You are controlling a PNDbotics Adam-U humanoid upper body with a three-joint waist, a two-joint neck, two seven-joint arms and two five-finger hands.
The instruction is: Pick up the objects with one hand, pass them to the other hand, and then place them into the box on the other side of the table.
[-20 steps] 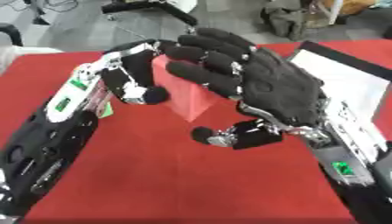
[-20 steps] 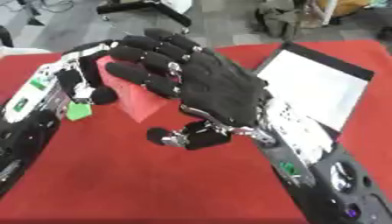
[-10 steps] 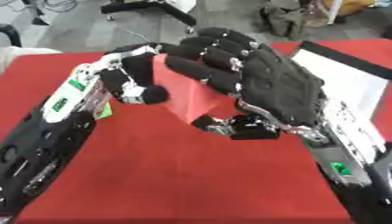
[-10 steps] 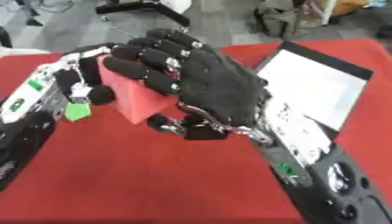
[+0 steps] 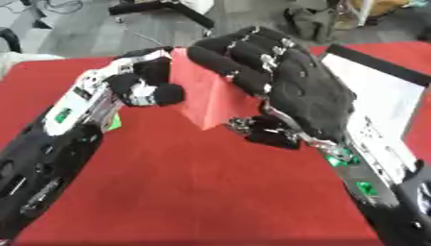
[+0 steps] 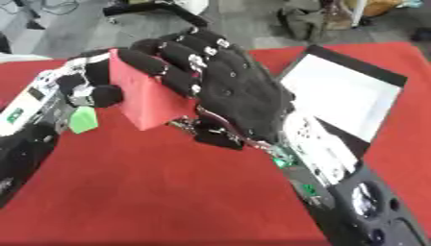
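Red block (image 5: 205, 98) mid-air btwn both my hands, above red table (image 5: 194, 192). R hand (image 5: 295, 91) fingers curled over top; L hand (image 5: 139, 89) fingers curled on side. Risk: L lets go early, block drops short of box (image 6: 345, 91).

A table covered in red cloth (image 5: 194, 192) fills the view. Directly on it, at about two o'clock near the far right edge, lies a shallow rectangular box with a white inside and a black rim (image 6: 349, 91).
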